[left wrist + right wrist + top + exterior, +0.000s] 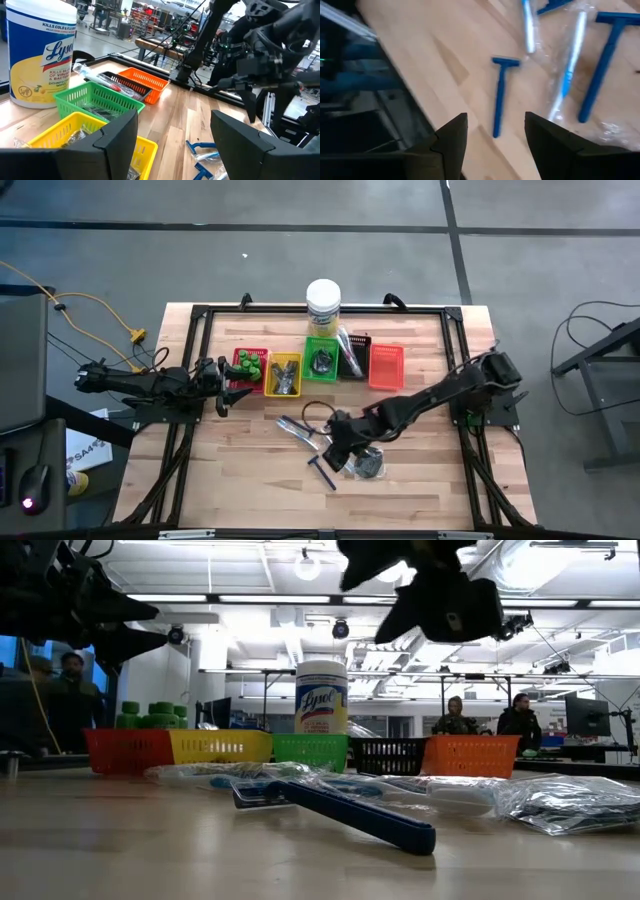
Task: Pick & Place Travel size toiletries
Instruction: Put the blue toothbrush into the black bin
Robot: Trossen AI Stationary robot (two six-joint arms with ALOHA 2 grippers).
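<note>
Loose toiletries lie mid-table: a dark-blue razor [321,471] [500,95], a second razor [605,65], clear-sleeved sticks [570,65] and a dark shiny bundle [368,463]. My right gripper [335,445] [495,130] hangs open above them, slanting down, with nothing between its fingers. The nearest razor lies flat on the wood just beyond the fingertips. My left gripper [225,388] [175,135] waits open and level at the table's left, beside the red tray [250,370] of green pots.
A row of trays crosses the far half: red, yellow [284,376] with grey pieces, green [321,361], black [352,356] with sticks, orange [386,366]. A tall white-lidded jar [323,308] stands behind them. A black frame [200,320] runs along the table's edges.
</note>
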